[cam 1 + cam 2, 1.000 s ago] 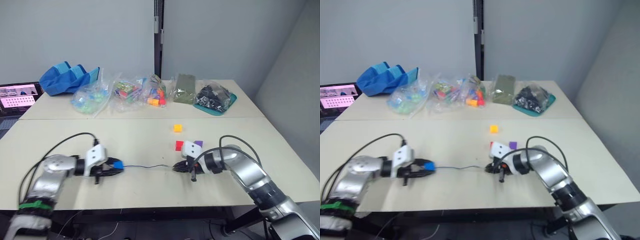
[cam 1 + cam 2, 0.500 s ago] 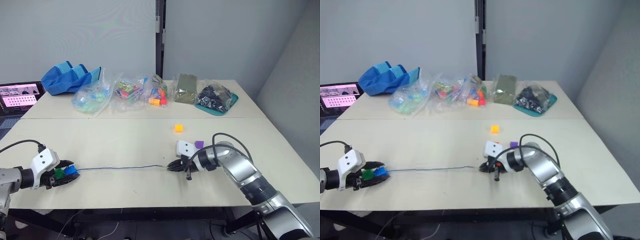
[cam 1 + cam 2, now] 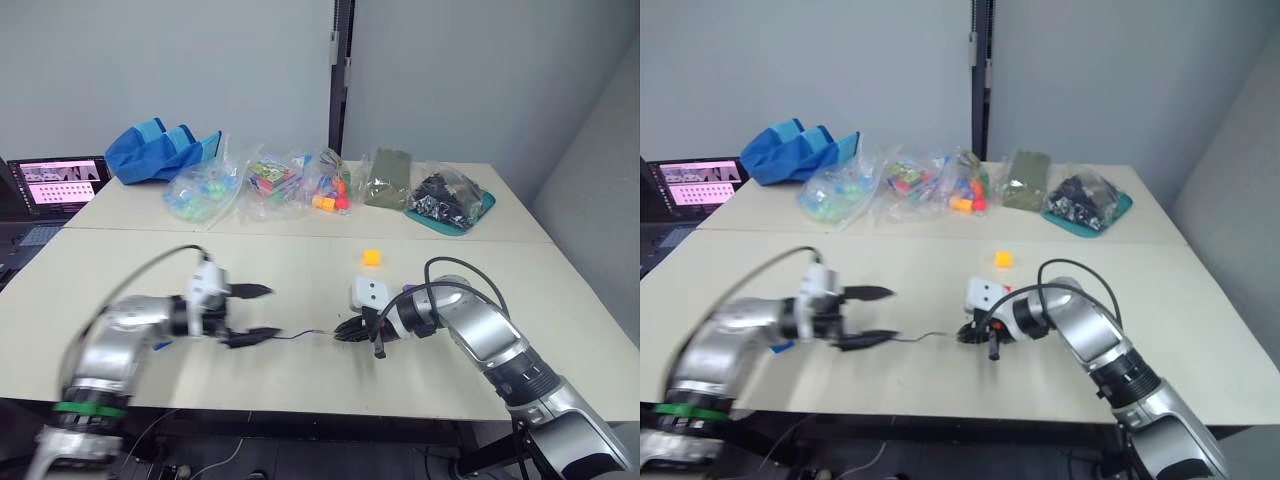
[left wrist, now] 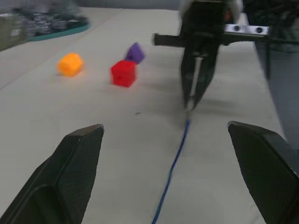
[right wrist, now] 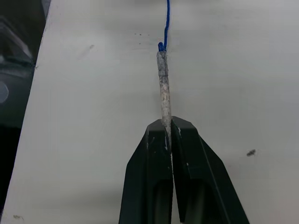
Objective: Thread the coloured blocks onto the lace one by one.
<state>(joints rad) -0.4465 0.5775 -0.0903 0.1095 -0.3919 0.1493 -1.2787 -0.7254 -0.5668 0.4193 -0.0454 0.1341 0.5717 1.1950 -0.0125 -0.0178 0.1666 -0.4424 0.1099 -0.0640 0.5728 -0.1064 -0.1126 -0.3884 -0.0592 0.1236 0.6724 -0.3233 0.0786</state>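
The stiff pale tip of the lace (image 5: pixel 163 86) is pinched tight between the closed fingers of the right gripper (image 5: pixel 168 135), low over the table (image 3: pixel 300 270). From the tip, the thin blue cord is seen running along the table top toward the left gripper (image 3: pixel 252 314).

The left gripper is held wide open and nothing is held in it. Its two black fingers (image 4: pixel 65 177) are spread far apart, one on each side of the cord.

Three blocks are seen loose on the table, not yet on the lace. The red block (image 4: pixel 123 73) and the purple block (image 4: pixel 135 52) are close together, just beside the right gripper. The yellow-orange block (image 3: pixel 371 258) is a little farther back. A small blue thing (image 3: pixel 160 346) is seen on the table by the left arm. It may be the blue block, but this cannot be told for sure. The green block cannot be made out. So, as a guess, two blocks may be done and three are left.

Half a second ago, the left gripper was far out at the left edge, closed on the blue and green blocks, and the cord was pulled long and straight. Now the left gripper is opened and is brought back in, near the middle of the table. The right gripper is kept in the same spot, with the tip held as before.
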